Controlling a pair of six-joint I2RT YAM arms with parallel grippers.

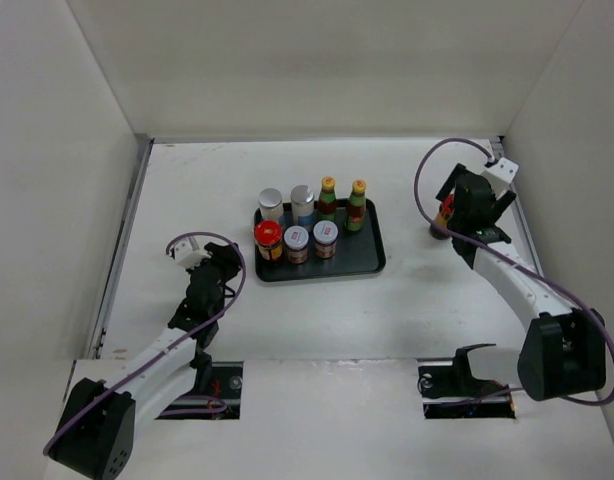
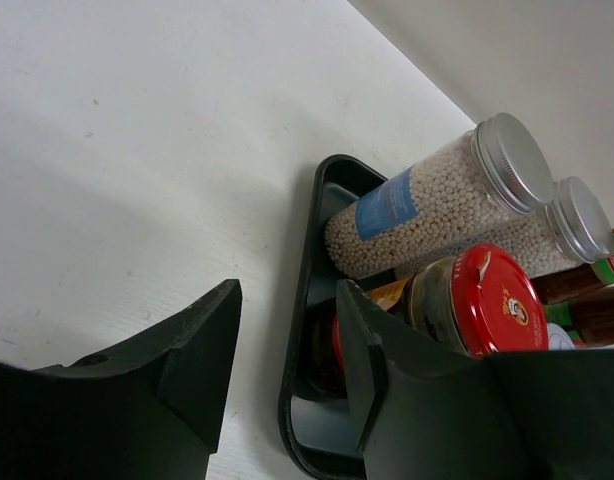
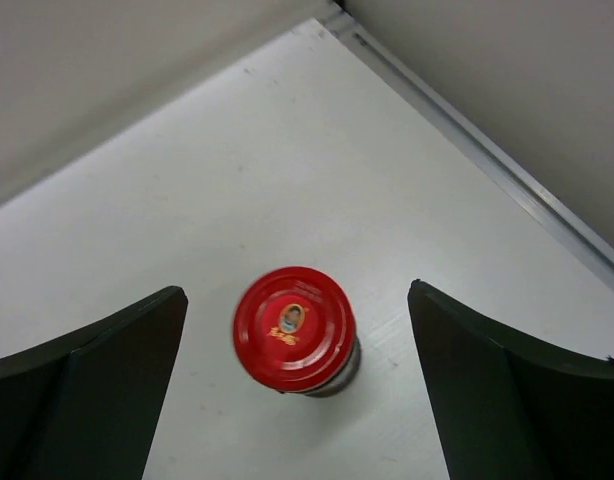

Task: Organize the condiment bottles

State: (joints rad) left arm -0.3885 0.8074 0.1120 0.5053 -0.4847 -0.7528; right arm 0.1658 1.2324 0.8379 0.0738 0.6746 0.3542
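Gaping right claw (image 3: 295,300) above red-capped jar (image 3: 294,328); left claw (image 2: 287,295) apart; tray (image 1: 373,258) holds seven bottles (image 1: 297,243).

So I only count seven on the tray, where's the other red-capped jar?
The red-capped jar stands on the table right of the black tray in the top view, below the right gripper's open fingers.

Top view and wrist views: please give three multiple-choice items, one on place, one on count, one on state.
1. Where stands the lone red-capped glass jar? A in the black rectangular tray; B on the white table under the right gripper; C against the back wall.
2. Containers in the tray? A five; B eight; C seven.
3. Right gripper's jaws? A open, clear of the jar; B shut on it; C hidden.
B, table surrounds it; C, four behind, three in front; A, they gape above the jar.
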